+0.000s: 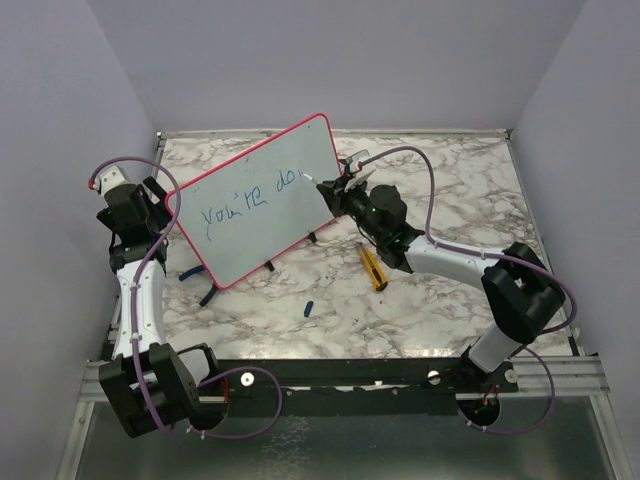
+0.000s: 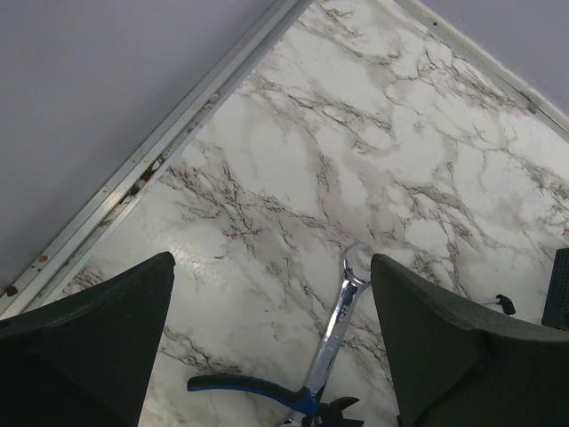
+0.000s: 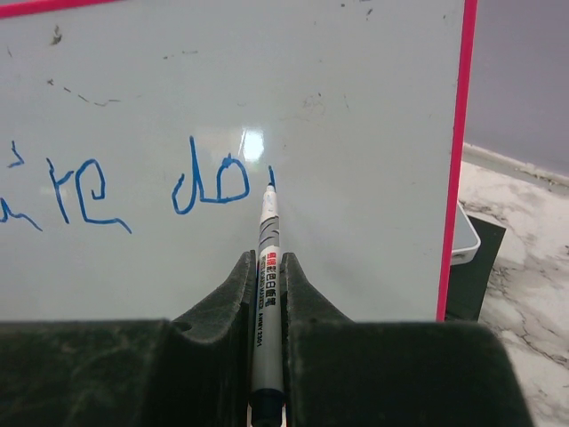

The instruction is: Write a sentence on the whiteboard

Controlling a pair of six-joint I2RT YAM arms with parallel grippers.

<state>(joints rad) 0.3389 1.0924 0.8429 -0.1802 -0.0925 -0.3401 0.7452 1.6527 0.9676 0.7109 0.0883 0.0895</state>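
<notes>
Marker (image 3: 268, 285) in R jaws, tip at whiteboard (image 3: 356, 107)

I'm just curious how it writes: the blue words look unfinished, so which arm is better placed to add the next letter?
The right one. The right gripper is shut on the marker, tip at the whiteboard just after "do" in the sentence. The left gripper is open, empty, facing the table.

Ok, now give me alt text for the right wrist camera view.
The right gripper grips a marker, its tip at the whiteboard just right of blue handwriting ending in "do". The board's pink frame runs down the right side.
</notes>
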